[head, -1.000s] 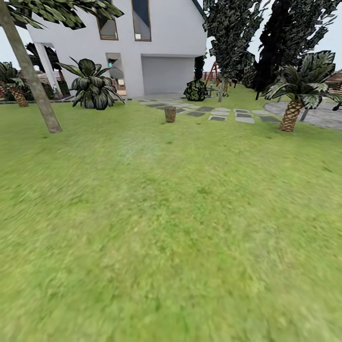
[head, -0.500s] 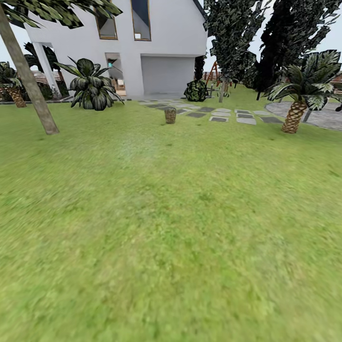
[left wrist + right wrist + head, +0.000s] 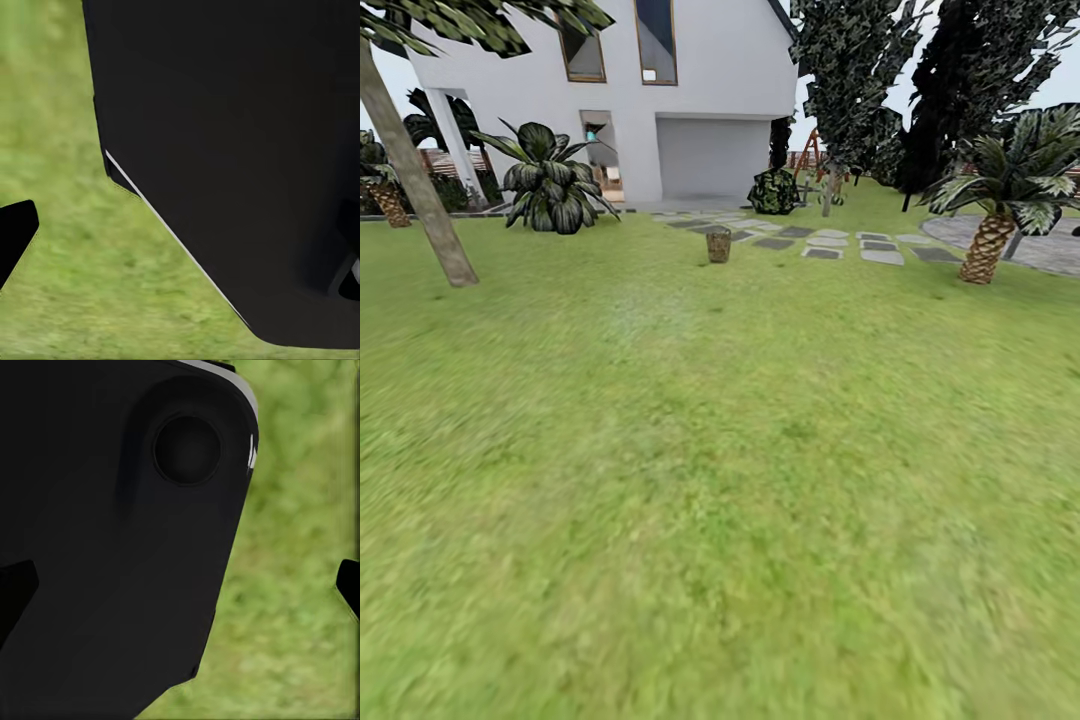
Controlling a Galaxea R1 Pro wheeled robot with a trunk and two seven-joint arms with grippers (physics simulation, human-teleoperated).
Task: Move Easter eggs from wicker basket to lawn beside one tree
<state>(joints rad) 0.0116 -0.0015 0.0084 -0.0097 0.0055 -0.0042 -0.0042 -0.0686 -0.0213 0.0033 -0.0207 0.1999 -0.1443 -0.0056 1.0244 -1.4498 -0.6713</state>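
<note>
The wicker basket (image 3: 718,243) is seen far ahead across the lawn (image 3: 720,480), just before the grey stepping stones (image 3: 860,247) and well apart from the pale leaning tree (image 3: 408,165) at the left; its contents cannot be made out at this range. In the wrist views, dark robot bodywork is seen over grass, and whether either arm's fingers are open or closed cannot be told; neither arm can be judged nearer, and no writing can be read

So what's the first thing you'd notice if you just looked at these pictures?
Mostly the big green lawn stretching ahead. Behind it stands a white house, and a small brown wicker basket sits far off on the grass near the grey stepping stones. A leaning tree rises at the left.
</note>
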